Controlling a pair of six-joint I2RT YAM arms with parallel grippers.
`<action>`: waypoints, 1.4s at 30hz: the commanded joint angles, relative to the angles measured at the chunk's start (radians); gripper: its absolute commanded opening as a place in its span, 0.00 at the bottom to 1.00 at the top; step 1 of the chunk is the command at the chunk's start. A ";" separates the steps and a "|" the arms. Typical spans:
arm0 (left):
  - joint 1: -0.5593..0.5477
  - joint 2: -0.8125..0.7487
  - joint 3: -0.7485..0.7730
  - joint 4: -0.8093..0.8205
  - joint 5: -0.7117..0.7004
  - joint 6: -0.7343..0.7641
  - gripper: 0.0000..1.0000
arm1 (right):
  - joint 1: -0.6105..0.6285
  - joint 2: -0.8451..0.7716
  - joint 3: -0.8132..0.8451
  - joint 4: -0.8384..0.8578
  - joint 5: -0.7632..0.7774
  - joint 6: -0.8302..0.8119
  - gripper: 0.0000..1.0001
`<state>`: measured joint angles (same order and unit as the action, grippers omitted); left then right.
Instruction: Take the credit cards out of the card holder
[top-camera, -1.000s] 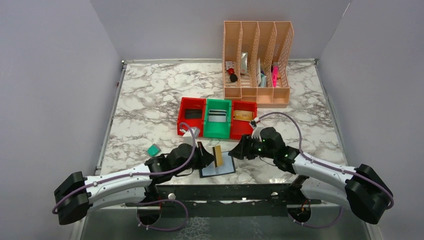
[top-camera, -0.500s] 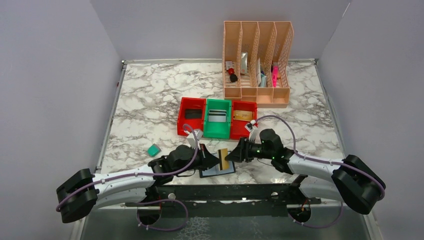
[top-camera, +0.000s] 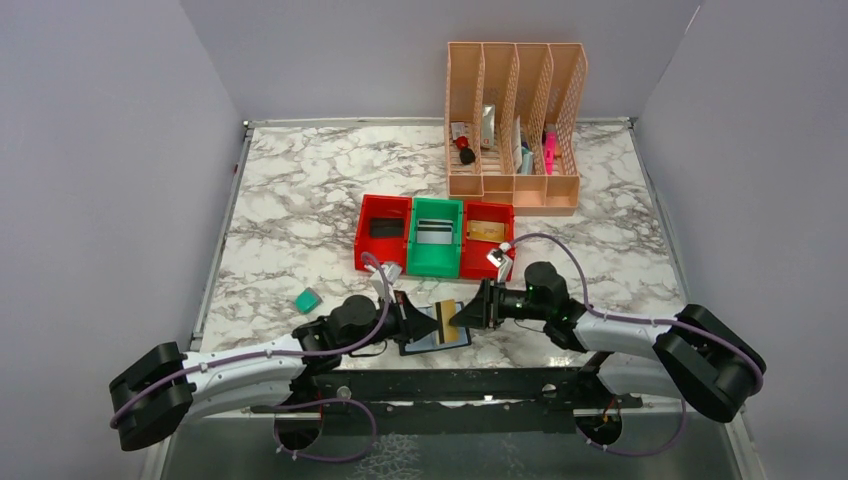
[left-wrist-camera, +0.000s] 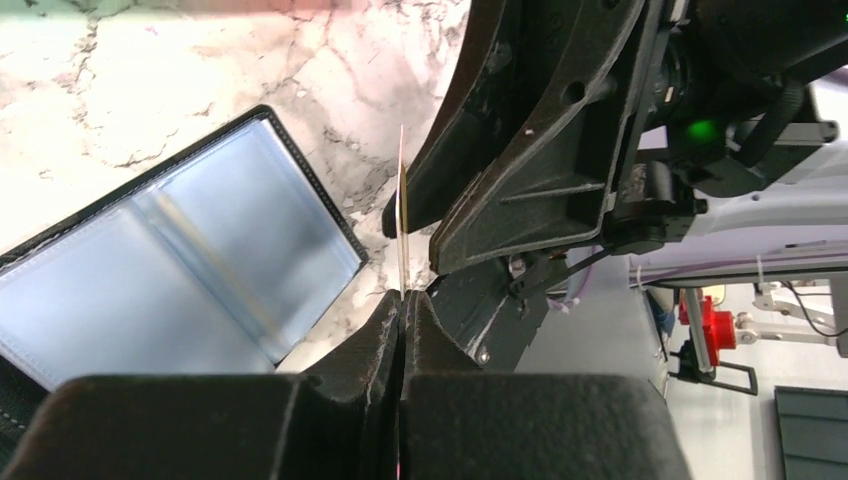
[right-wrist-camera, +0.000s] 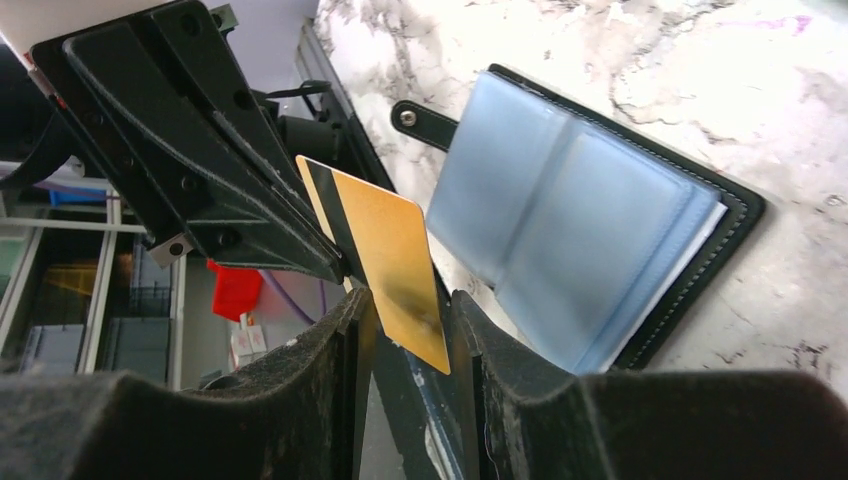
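The black card holder (top-camera: 452, 342) lies open near the table's front edge, its blue-grey pockets (left-wrist-camera: 190, 270) facing up and its strap tab (right-wrist-camera: 425, 122) pointing toward that edge. My left gripper (top-camera: 425, 322) is shut on one end of a gold credit card (top-camera: 447, 320), which it holds upright just above the holder. That card shows edge-on in the left wrist view (left-wrist-camera: 402, 225). My right gripper (top-camera: 470, 315) faces the left one. Its jaws stand open on either side of the card's free end (right-wrist-camera: 395, 265), with a gap showing beside the left finger (right-wrist-camera: 345, 330).
Behind the grippers stands a row of three bins: red (top-camera: 383, 232), green (top-camera: 437, 240) and red (top-camera: 487, 235), each with a card inside. A peach file organizer (top-camera: 515, 125) stands at the back. A small teal block (top-camera: 307, 299) lies at the left.
My right gripper has moved left until its jaws straddle the gold card, and they have narrowed. My left gripper has shifted slightly right, still holding the card.
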<state>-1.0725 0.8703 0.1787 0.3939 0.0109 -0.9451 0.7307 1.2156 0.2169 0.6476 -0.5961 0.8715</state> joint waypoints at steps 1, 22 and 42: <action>0.009 -0.036 -0.014 0.069 0.016 -0.009 0.00 | -0.005 -0.016 -0.004 0.073 -0.066 0.006 0.39; 0.010 -0.053 -0.043 0.105 0.050 -0.022 0.00 | -0.005 -0.073 -0.046 0.146 -0.073 0.029 0.12; 0.011 -0.074 0.159 -0.473 -0.181 0.089 0.79 | -0.005 -0.330 0.093 -0.423 0.249 -0.181 0.01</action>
<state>-1.0618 0.8028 0.2237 0.2096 -0.0322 -0.9337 0.7258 0.9741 0.2207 0.4644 -0.5331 0.8066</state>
